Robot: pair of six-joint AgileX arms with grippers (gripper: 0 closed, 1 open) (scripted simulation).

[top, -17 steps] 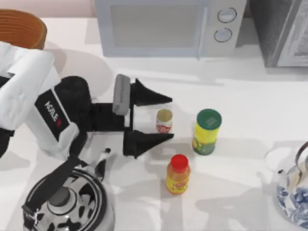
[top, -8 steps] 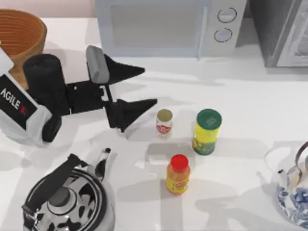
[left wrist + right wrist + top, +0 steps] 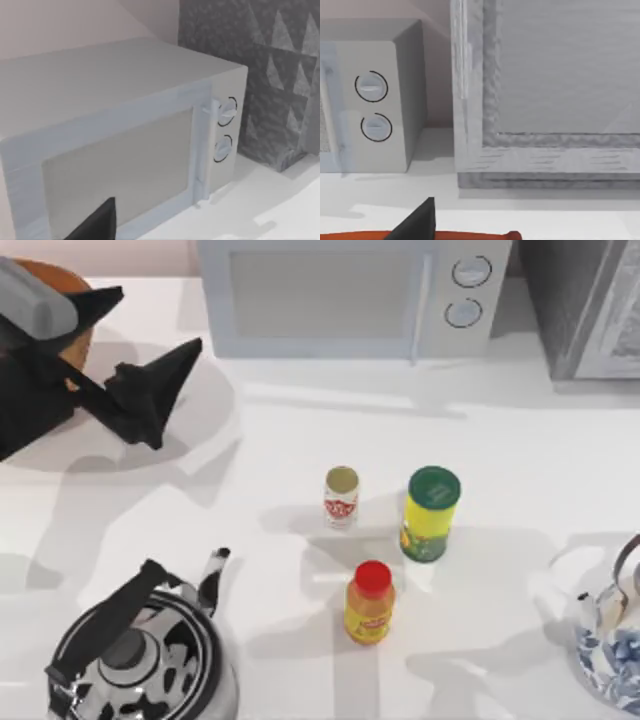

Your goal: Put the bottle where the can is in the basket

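So your left gripper [image 3: 130,355] is up at the far-left corner of the table in the top view, hanging over the near edge of the basket [image 3: 70,285], with the jaws spread wide and nothing between them. The fingertips point roughly toward the microwave, one finger over the basket rim and the other out over bare tabletop.

Heads up: the can [image 3: 341,496] isn't in the basket at all. It's standing upright out in the middle of the table, well apart from your gripper, off toward the right and nearer the front edge. The bottle [image 3: 370,602], the yellow one with the red cap, stands upright too, just in front of the can and even farther from you. A taller yellow container with a green lid [image 3: 431,512] sits just beside the can on its right, so don't mix those up.

The relation that matters: everything you'd grab lies on a diagonal from the basket corner down toward table centre, and all of it stands vertical, so I'd guess a side-on approach works. The left arm looks like the nearer one.

I can't tell you how the right gripper is set; its wrist view just looks at the microwave [image 3: 370,100] and a grey cabinet.
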